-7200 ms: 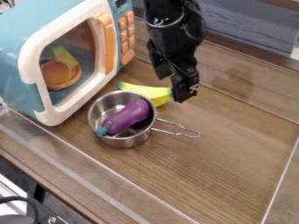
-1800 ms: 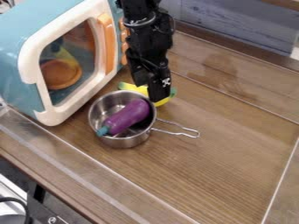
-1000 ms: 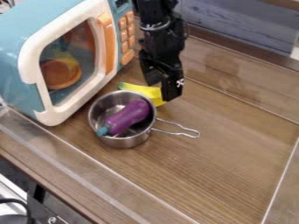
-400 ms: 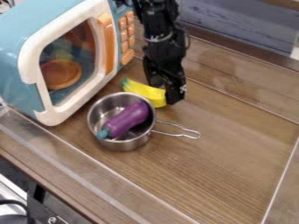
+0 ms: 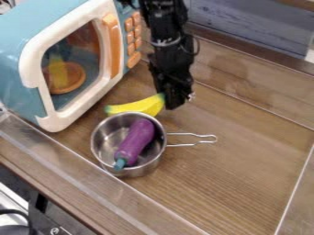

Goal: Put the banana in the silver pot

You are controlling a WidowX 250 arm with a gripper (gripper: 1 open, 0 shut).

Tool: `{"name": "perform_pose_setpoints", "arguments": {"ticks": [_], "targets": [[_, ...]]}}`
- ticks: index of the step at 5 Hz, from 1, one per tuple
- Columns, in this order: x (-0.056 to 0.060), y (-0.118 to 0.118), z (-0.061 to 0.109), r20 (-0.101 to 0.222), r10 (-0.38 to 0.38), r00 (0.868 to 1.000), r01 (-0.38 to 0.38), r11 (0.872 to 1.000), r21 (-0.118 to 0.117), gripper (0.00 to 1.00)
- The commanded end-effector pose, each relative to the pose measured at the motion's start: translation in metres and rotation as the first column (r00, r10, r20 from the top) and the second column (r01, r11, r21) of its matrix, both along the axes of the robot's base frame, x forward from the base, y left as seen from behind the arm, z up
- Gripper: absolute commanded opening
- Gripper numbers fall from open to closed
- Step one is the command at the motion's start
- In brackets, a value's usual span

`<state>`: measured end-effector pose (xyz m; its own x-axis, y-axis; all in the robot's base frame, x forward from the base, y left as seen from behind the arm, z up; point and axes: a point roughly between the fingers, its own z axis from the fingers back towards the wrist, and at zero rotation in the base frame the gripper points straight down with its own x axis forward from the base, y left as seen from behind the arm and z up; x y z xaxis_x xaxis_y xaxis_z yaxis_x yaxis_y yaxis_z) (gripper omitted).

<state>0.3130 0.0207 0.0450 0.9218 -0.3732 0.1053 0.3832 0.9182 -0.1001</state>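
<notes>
On the wooden tabletop, your small curved yellow toy banana lies flat just behind the small round shiny silver pot, outside its rim, between the pot and the toy oven. Your black gripper points straight down with its tips at the banana's right end; you cannot tell from this view whether the jaws are clenched on the fruit or merely beside it. Inside the pot a purple toy eggplant lies tilted, filling most of the bowl. The pot's thin wire loop handle points right. To the left stands the teal and cream toy microwave, a round orange toy dish behind its window.
</notes>
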Motion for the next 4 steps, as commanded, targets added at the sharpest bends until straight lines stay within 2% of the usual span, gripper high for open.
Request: {"name": "perform_pose_setpoints", "arguments": {"ticks": [1, 2, 3, 4], "targets": [[0.001, -0.009, 0.041, 0.049, -0.003, 0.999, 0.003, 1.000, 0.009, 0.00], [0.004, -0.013, 0.040, 0.052, -0.048, 0.997, 0.047, 0.999, 0.013, 1.00], [0.005, -0.014, 0.033, 0.052, -0.087, 0.995, 0.086, 0.996, 0.017, 1.00], [-0.001, -0.011, 0.028, 0.045, -0.122, 0.992, 0.121, 0.992, 0.020, 1.00]]}}
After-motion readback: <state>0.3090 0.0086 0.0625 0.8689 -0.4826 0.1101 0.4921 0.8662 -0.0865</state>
